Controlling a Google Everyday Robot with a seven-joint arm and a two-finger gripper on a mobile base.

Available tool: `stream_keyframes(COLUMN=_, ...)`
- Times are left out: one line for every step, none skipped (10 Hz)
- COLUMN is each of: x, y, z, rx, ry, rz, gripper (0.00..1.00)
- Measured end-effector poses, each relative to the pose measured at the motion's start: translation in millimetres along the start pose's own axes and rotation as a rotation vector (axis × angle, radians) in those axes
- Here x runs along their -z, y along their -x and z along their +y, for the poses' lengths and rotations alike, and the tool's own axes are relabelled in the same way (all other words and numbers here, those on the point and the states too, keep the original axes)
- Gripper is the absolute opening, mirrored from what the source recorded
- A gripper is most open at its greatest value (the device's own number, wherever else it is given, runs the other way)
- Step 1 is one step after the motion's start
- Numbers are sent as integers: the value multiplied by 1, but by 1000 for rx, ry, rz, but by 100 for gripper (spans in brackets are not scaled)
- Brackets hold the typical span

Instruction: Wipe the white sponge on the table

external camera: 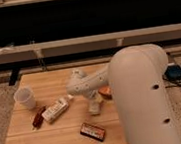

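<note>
Gripper [92, 97] sits low over the table [53, 142] toward its right edge, fingers shut on the white sponge [95, 107], which touches the wood. Wiping looks underway; the next stroke needs steady downward pressure, steering clear of the orange bowl [106, 93] alongside.

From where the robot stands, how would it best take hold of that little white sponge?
From above, across its short sides: the white sponge lies flat on the table, a small block. The gripper is already down over it, shut, the orange bowl close beside.
</note>
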Motion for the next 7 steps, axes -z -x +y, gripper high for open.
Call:
stream_keyframes(x=2, y=2, z=-7, rx=6, ry=-9, rz=0, gripper=0)
stream_keyframes(x=5, y=7, z=-18, rx=18, ry=-22, rz=0, gripper=0)
stream_keyframes(x=7, y=12, z=-27, rx=34, ry=-34, rz=1, gripper=0)
stream_keyframes(x=9, y=16, z=-32, rx=46, ry=-43, rz=2, gripper=0)
stream_keyframes(x=11, y=20, z=-35, rx=59, ry=-53, rz=2, gripper=0)
stream_keyframes(x=16, y=26, z=-38, rx=75, ry=-71, rz=2, gripper=0)
stream_keyframes(x=22, y=33, z=-41, rx=92, ry=-89, rz=1, gripper=0)
